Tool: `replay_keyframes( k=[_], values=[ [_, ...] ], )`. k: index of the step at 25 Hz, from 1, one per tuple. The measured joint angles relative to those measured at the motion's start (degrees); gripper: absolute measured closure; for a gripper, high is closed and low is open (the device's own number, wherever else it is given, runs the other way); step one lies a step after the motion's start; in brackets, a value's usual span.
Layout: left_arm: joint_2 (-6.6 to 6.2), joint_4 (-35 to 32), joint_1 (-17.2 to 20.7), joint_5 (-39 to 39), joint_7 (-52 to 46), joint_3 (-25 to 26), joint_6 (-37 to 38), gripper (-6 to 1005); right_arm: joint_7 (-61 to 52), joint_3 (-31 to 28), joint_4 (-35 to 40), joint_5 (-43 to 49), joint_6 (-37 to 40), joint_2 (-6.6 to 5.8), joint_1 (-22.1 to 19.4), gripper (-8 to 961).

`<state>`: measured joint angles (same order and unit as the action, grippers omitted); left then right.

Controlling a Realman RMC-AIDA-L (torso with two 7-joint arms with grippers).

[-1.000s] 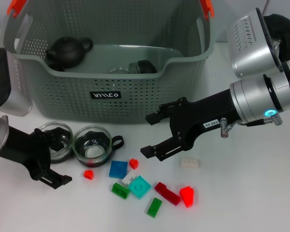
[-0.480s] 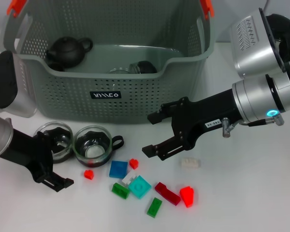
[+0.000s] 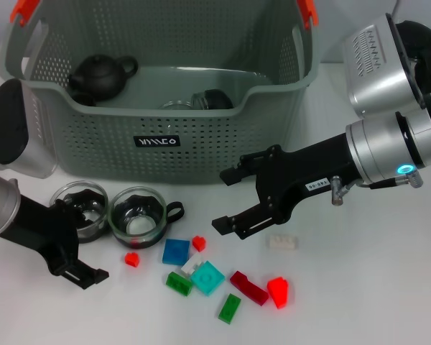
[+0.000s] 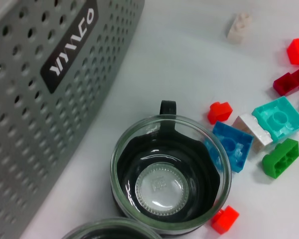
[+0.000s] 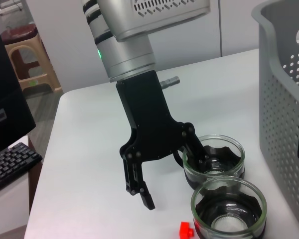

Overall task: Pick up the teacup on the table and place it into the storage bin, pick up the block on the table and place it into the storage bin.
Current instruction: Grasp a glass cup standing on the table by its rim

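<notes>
Two clear glass teacups with dark ribbed inner liners stand on the white bench just near of the storage bin. The handled glass teacup has a small black loop handle on its right side and a round, moulded glass base showing through its middle; the second glass teacup sits just left of it, rims nearly touching. The left hand is spread, one black finger at the left cup's rim and the other lying low on the bench nearer the robot; nothing is pinched between them.

Right of the cups lies a scatter of small glossy plastic studded blocks: a blue square block, a teal square block, a white block between them, two green bricks, a dark red brick, small bright red pieces, and a cream brick lying apart to the right.

The right hand hovers spread above the bench, between the bin's front wall and the cream brick, holding nothing.

The grey-green perforated plastic storage bin, with orange handle clips and a black label lettered in white, stands at the far side. Inside it rest a matte black round teapot in the left corner, and a dark cup beside a clear glass piece behind the front wall
</notes>
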<state>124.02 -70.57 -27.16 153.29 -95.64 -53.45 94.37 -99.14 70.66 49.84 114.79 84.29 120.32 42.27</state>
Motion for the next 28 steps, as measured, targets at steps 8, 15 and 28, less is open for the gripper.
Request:
replay_keyframes(
  k=[8, 15, 28],
  values=[
    [-0.4, 2.2, -1.4, 1.4, -1.2, 0.1, 0.4, 162, 0.0, -0.1, 0.0, 0.0, 0.0, -0.06, 0.0, 24],
    [-1.28, 4.1, -2.6, 1.4, -2.3, 0.7, 1.1, 425, 0.0, -0.2, 0.0, 0.0, 0.0, -0.09, 0.0, 23],
    [-1.71, 4.7, -3.0, 1.4, -3.0, 0.6, 1.9, 832, 0.0, -0.2, 0.0, 0.0, 0.0, -0.17, -0.1, 24]
  ],
)
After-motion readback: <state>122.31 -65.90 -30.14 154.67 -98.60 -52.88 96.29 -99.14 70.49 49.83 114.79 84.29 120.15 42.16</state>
